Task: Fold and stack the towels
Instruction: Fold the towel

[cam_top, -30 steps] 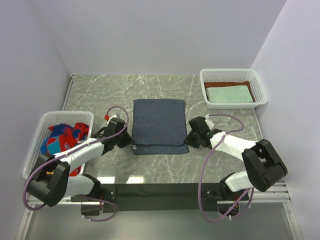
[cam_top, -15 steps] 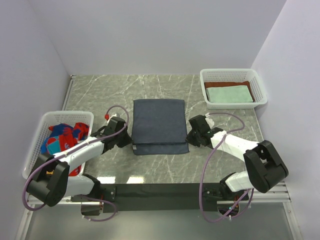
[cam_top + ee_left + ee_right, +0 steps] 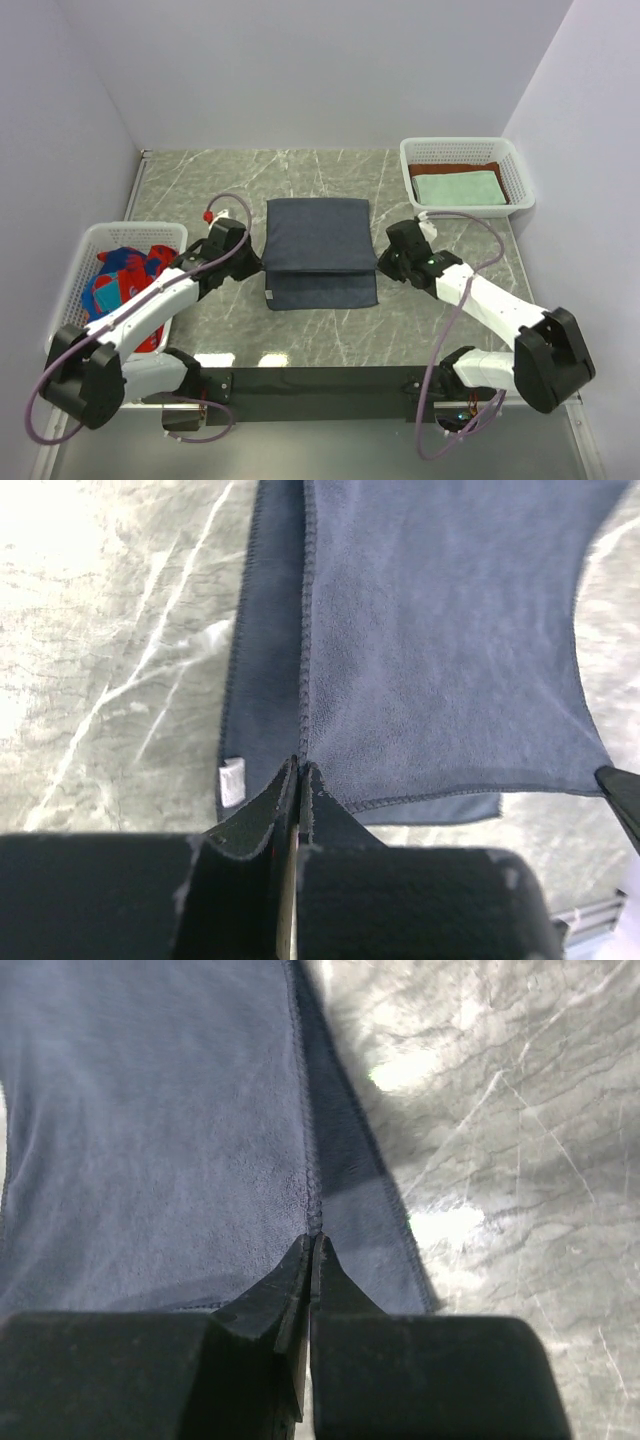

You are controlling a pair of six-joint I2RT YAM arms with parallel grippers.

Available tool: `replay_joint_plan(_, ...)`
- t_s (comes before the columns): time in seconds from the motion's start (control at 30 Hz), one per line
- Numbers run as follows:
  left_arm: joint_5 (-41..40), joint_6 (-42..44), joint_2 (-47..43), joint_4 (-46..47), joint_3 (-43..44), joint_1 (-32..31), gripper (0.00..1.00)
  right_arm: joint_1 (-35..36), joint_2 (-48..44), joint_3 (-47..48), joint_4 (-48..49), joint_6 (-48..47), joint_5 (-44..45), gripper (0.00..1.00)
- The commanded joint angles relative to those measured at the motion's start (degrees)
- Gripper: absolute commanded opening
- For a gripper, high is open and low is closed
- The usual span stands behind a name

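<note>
Two towels [image 3: 458,188], right basket [image 3: 455,144]; patterned towels [image 3: 122,277], left basket [image 3: 134,229].

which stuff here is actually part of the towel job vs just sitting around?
Job: dark slate-blue terry towel, mid-fold, centre; folded mint-green towel on rust-brown towel in white mesh right basket; crumpled red-and-blue patterned towels in white mesh left basket.
Just there: the two baskets themselves; grey marble tabletop.

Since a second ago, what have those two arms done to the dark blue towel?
The right claw closed on the edge of the dark blue towel; the left claw was gripping already. Both then lifted its top layer toward the back wall. The rest stayed put.
</note>
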Motion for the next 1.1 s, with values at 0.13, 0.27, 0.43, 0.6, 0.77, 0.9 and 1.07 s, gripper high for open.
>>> replay_joint_plan(0.13,0.99,-1.10,-8.35,-2.10,-2.00,-1.28,0.01,-0.41,-6.99,-3.84,-0.08,0.19,-1.57,0.00)
replay_joint_plan(0.27,4.77,-3.64,-6.78,3.51,-9.37,-2.41,0.01,-0.49,-6.47,-8.93,2.38,2.04,-3.60,0.00)
replay_joint_plan(0.43,4.60,-5.14,-3.09,7.65,-14.40,-3.56,0.01,-0.49,-5.51,-14.83,7.04,3.45,-3.69,0.00)
replay_joint_plan(0.6,4.60,-5.50,-0.71,8.89,-16.60,-3.91,0.01,-0.67,-3.22,-16.69,8.63,3.89,-3.60,0.00)
replay_joint_plan(0.77,4.60,-5.93,-0.71,9.33,-18.53,-4.00,0.01,-0.84,-1.46,-17.66,9.77,4.15,-4.04,0.00)
replay_joint_plan(0.9,2.69,-5.76,-1.85,7.40,-17.31,-4.00,0.01,-0.84,-1.81,-16.08,8.64,3.10,-3.69,0.00)
replay_joint_plan(1.07,0.48,-4.01,-2.82,2.74,-9.85,-4.00,0.01,-0.84,-3.57,-9.32,2.84,0.20,-0.80,0.00)
